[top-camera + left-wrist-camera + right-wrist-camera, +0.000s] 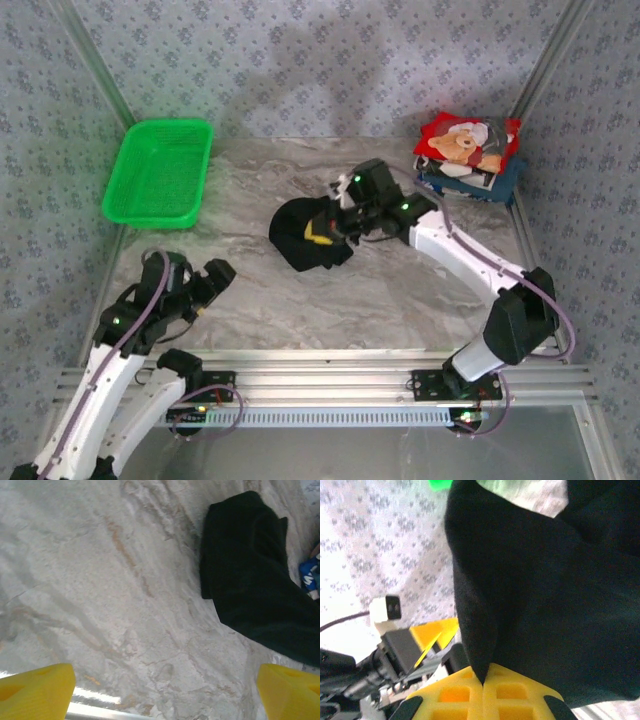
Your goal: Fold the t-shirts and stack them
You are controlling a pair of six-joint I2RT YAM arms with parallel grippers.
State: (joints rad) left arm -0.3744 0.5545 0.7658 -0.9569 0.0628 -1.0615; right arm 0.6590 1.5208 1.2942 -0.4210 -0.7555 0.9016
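A plain black t-shirt (300, 235) lies bunched in the middle of the marble table (300, 300). My right gripper (322, 236) is shut on an edge of it; in the right wrist view the black cloth (540, 595) is pinched between the yellow fingertips (455, 692). A stack of folded t-shirts (468, 155) sits at the back right, a red one with a teddy-bear print on top. My left gripper (205, 290) hovers open over bare table near the front left; its yellow fingers (35, 690) stand wide apart, with the black t-shirt (255, 570) ahead to the right.
A green plastic mesh basket (160, 172) stands at the back left. Patterned walls close in the back and both sides. A metal rail (330, 380) runs along the near edge by the arm bases.
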